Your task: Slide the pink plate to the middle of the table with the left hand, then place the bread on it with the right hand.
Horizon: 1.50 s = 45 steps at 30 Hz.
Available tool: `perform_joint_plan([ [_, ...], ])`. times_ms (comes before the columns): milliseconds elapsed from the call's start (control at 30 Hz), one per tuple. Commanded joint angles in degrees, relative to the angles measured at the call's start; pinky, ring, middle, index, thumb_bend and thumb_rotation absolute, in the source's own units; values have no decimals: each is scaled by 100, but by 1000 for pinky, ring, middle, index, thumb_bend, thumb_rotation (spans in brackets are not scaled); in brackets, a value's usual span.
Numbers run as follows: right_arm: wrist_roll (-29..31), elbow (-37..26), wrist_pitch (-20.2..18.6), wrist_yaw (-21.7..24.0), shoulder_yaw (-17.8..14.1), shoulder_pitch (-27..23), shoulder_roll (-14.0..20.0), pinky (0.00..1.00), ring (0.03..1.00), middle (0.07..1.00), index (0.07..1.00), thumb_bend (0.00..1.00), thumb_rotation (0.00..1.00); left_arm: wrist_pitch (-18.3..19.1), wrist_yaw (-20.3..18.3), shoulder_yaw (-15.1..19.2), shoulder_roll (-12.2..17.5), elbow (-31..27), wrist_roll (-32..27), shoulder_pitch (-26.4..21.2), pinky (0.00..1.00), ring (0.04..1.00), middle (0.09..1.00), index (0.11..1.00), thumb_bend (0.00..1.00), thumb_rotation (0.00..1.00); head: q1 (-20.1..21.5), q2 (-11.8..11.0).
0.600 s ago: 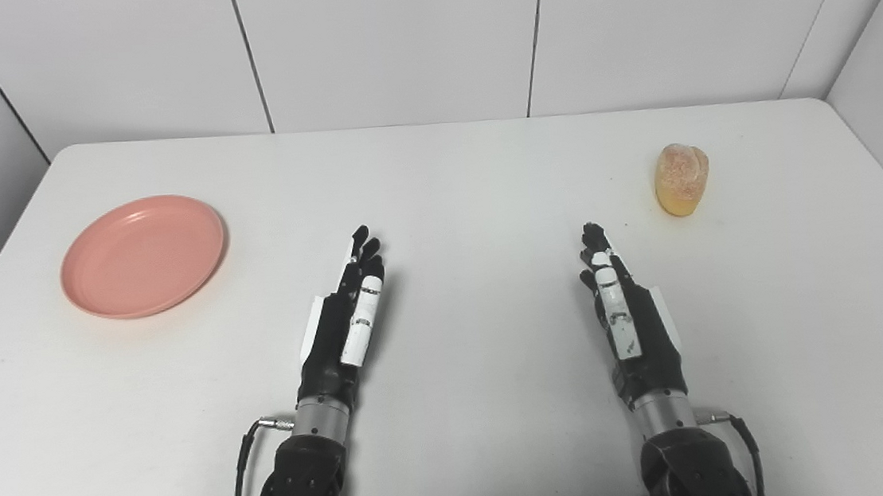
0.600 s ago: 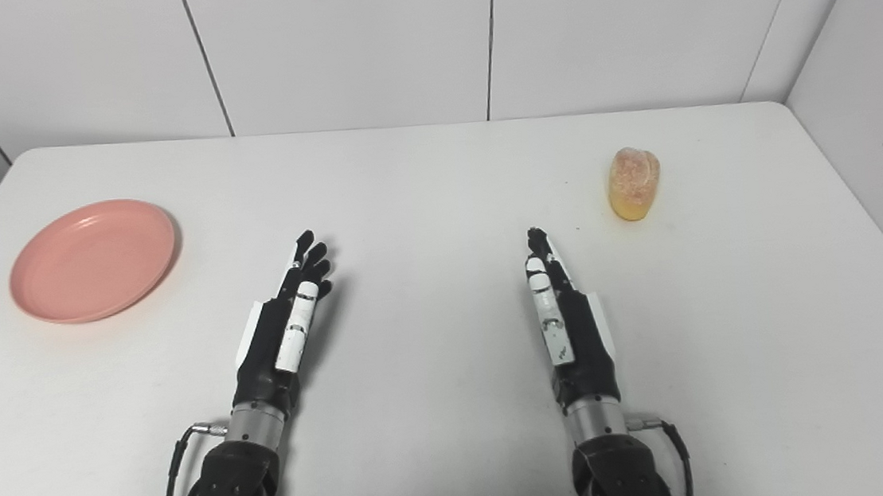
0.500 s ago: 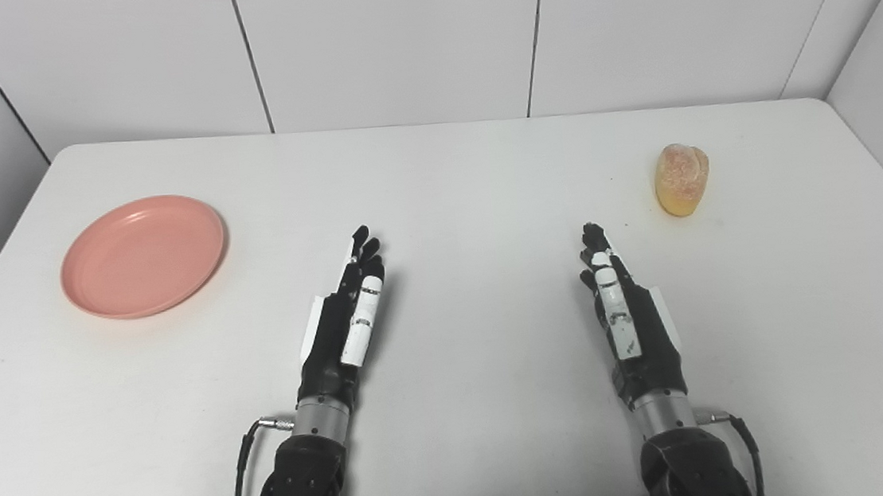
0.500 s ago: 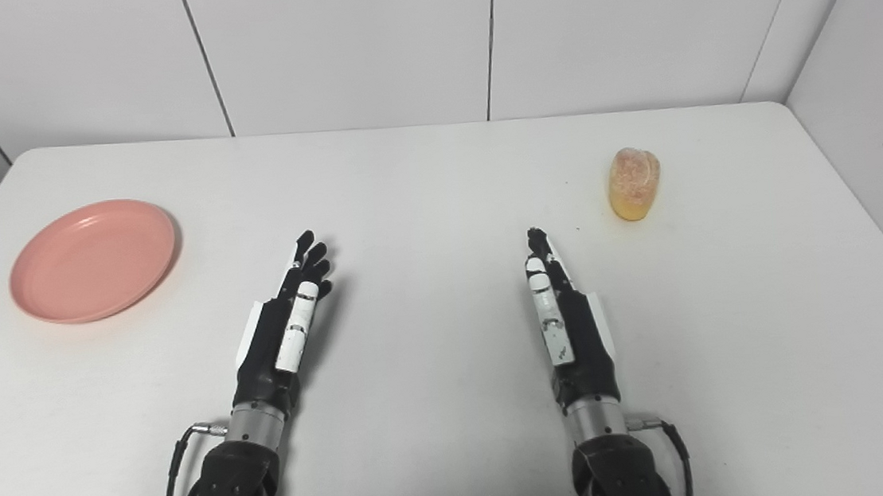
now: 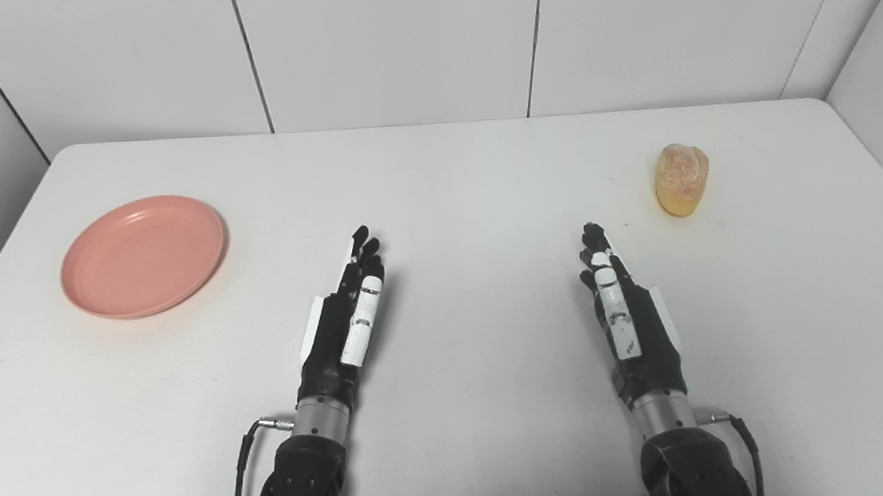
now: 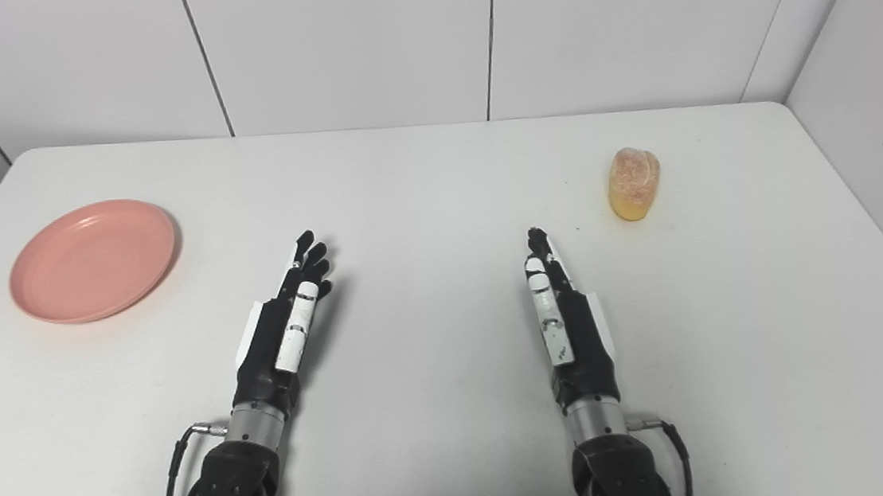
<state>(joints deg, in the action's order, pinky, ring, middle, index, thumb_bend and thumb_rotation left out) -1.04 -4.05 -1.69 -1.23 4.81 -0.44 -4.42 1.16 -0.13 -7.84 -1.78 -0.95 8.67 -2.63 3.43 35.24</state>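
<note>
Nothing has moved since the earlier frames: both hands lie where they were. The left hand [image 5: 345, 320] and right hand [image 5: 625, 313] rest near the front of the white bench [image 5: 468, 190], fingers [image 5: 363, 256] stretched out and empty. The pink plate [image 5: 143, 256] sits far left, the bread [image 5: 681, 178] upright far right, each well apart from its hand. Bare bench lies between.

White table [image 5: 435, 176] carries pink plate [image 5: 142, 256] and bread [image 5: 682, 179].
</note>
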Motion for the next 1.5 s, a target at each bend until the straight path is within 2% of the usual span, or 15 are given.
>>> perform_joint_plan([
  [0,24,-92,115,36,18,-115,-51,989,984,979,956,171,1000,-60,-14,1,-15,1,-23,-71,938,961,972,977,363,1000,-3,-5],
  [333,20,-59,198,29,13,-116,-49,985,980,975,950,165,1000,-35,-40,-6,-6,-18,-34,-73,940,966,974,979,365,1000,-2,-8],
  [500,4,-23,271,26,14,-113,-37,978,977,972,945,163,1000,-100,-35,-7,-8,57,-37,-80,945,967,977,979,356,1000,-134,-75],
  [633,46,38,330,52,-24,-111,11,985,979,971,946,161,1000,-234,-5,-29,-63,191,-37,-102,942,963,977,980,341,1000,-447,-172],
  [667,56,34,324,56,-42,-109,28,986,979,970,945,160,1000,-277,13,-47,-84,244,-11,-116,942,963,978,981,340,1000,-698,-249],
  [700,64,31,322,61,-54,-107,40,987,977,967,942,153,1000,-306,26,-60,-98,282,8,-126,939,963,978,982,338,1000,-698,-249],
  [733,93,39,339,82,-74,-110,68,988,977,966,941,151,1000,-350,52,-82,-120,347,48,-146,939,963,978,982,338,1000,-924,-314],
  [767,114,46,351,98,-88,-111,88,993,978,966,939,156,1000,-383,70,-95,-135,393,75,-161,935,963,979,983,338,1000,-924,-314],
  [800,151,59,375,118,-111,-116,112,995,978,965,939,157,1000,-420,109,-113,-161,463,127,-183,934,962,979,983,338,1000,-1123,-375],
  [967,269,181,521,194,-182,-164,251,999,976,967,943,149,1000,-678,295,-156,-280,875,294,-318,927,961,975,974,360,1000,-1528,-565],
  [1167,416,343,749,285,-229,-196,340,999,978,967,946,162,1000,-995,429,-143,-366,1236,393,-414,935,965,975,972,384,1000,-1681,-673],
  [1467,425,259,779,345,-207,-170,341,1000,984,971,950,152,1000,-1084,455,-131,-383,1265,407,-412,948,973,980,977,411,1000,-1790,-600],
])
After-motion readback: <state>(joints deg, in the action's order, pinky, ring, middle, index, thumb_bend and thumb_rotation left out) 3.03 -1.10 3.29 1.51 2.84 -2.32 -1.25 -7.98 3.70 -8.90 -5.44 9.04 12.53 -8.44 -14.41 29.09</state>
